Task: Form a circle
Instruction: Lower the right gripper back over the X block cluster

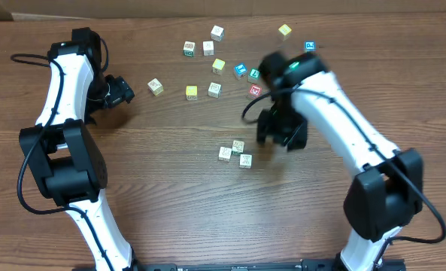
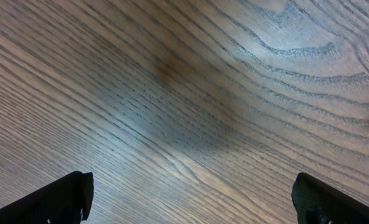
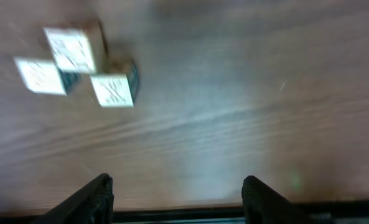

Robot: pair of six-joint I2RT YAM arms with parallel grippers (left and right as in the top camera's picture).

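Three small cream picture cubes (image 1: 235,153) sit in a tight clump near the table's middle, the start of the circle. In the right wrist view the same cubes (image 3: 78,68) are blurred at the upper left. My right gripper (image 1: 281,135) hovers just right of the clump, clear of it. Its jaws (image 3: 178,186) are apart, with only bare wood between them. My left gripper (image 1: 125,92) is far to the left, near a lone cream cube (image 1: 156,86). It is open (image 2: 190,186) over bare table and holds nothing.
Several loose cubes are scattered across the far half of the table. They include a red-faced cube (image 1: 255,91), blue-faced ones (image 1: 240,70) (image 1: 310,46), yellow ones (image 1: 192,92) (image 1: 284,30) and cream ones (image 1: 217,32). The right arm (image 1: 335,120) reaches across the right side.
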